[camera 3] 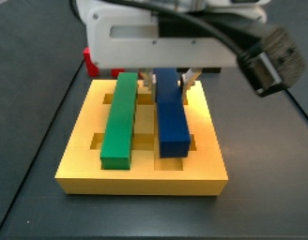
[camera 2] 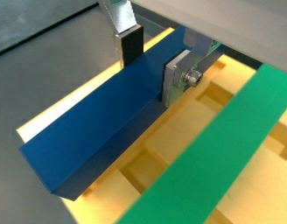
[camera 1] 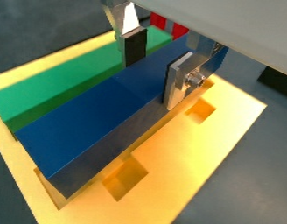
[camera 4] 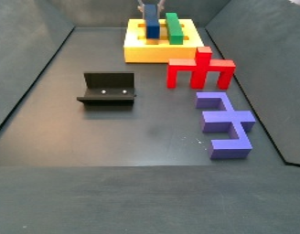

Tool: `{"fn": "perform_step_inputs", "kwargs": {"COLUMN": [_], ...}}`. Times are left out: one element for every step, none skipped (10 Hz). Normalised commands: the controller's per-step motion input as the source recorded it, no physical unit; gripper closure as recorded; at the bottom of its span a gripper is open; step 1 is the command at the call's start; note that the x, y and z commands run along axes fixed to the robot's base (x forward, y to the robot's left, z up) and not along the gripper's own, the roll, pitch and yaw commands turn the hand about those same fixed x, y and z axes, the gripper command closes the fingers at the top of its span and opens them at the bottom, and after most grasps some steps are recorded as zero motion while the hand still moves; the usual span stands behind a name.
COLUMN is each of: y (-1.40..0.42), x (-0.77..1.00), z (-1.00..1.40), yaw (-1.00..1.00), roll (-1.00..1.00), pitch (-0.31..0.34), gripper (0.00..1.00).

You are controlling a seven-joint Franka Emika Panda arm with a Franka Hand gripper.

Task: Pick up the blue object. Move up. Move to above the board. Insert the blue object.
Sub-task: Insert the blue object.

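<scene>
Blue object (camera 3: 172,120), clamped in the gripper (camera 1: 154,63), lies on the board (camera 3: 144,176) beside a green bar (camera 3: 120,122).

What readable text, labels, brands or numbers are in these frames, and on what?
None readable in any view.
Blue object, green bar, board: plain surfaces, no print.
Gripper, at the blue object's far end over the board: no marking on its fingers.
Gripper body: no legible label.
Fixture, red piece, purple piece: unmarked.
</scene>
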Motion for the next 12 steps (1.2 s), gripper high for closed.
{"fn": "perform_step_inputs", "kwargs": {"y": [-0.11, -0.03, 0.00, 0.00, -0.02, -0.05, -0.05, -0.05, -0.10, -0.08, -0.05, -0.07], "x": [0.03, 0.13, 0.01, 0.01, 0.00, 0.03, 0.12, 0.09, 0.30, 0.27, 0.18, 0.12], "z": [-0.27, -0.16, -0.17, -0.13, -0.14, -0.10, -0.19, -0.21, -0.24, -0.28, -0.24, -0.19], "yaw": [-0.06, -0.23, -0.14, -0.15, -0.17, -0.03, 0.00, 0.00, -0.04, -0.12, -0.08, -0.04], "roll": [-0.05, 0.00, 0.04, 0.02, 0.03, 0.01, 0.03, 0.02, 0.00, 0.02, 0.02, 0.01], "pitch": [-0.090, 0.000, 0.000, 0.000, 0.000, 0.000, 0.000, 0.000, 0.000, 0.000, 0.000, 0.000], "gripper": [1.00, 1.00, 1.00, 1.00, 1.00, 1.00, 1.00, 1.00, 1.00, 1.00, 1.00, 1.00]}}
